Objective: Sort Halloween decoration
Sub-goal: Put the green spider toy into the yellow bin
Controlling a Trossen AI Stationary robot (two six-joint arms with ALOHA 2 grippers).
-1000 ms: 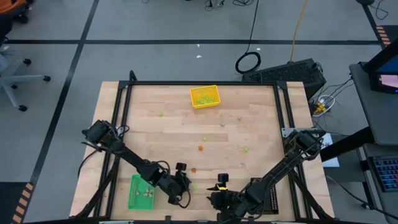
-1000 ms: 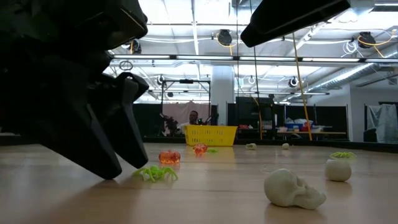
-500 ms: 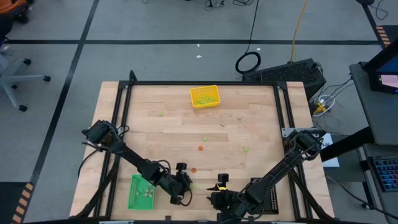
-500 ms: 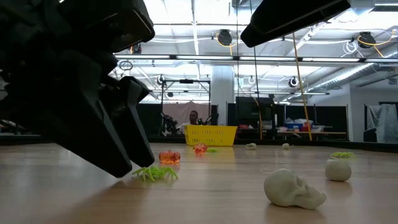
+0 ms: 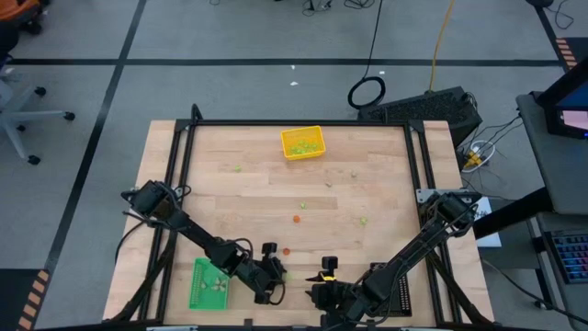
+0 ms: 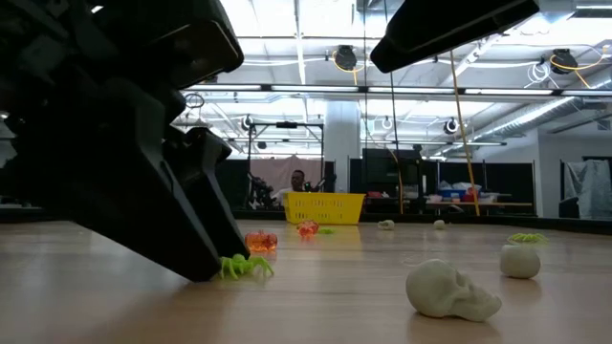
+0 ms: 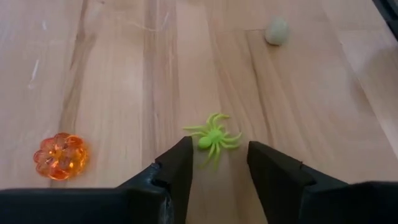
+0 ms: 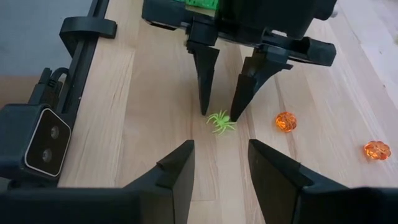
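A light green spider (image 7: pixel 212 138) lies flat on the wooden table near its front edge, also seen from the right wrist as the spider (image 8: pixel 221 122) and low down as the spider (image 6: pixel 245 266). My left gripper (image 7: pixel 216 157) is open, slanting down, with its fingertips at table height on either side of the spider's near end. My right gripper (image 8: pixel 217 158) hovers open and empty a little nearer the front edge, pointing at the same spot. In the high view my left gripper (image 5: pixel 275 279) and my right gripper (image 5: pixel 320 294) are close together. My left gripper has one fingertip (image 8: pixel 237 114) right at the spider's legs (image 8: pixel 227 122), coming slanting from above. Whether it touches them, I cannot tell. The spider lies flat on the table.
Orange pumpkins (image 8: pixel 285 121) (image 8: pixel 377 149) lie beside the spider. A pale skull (image 6: pixel 449 290) and a pale ball (image 6: pixel 519 260) sit to the right. A green tray (image 5: pixel 209 283) is at the front left, a yellow tray (image 5: pixel 302 142) at the far edge, a black tray (image 5: pixel 404 292) at the front right.
My left gripper has sunk toward the table and crept up to the green spider, rolling a little. Its fingertips now stand at the spider, where before they hung short of it. The spider has not moved.
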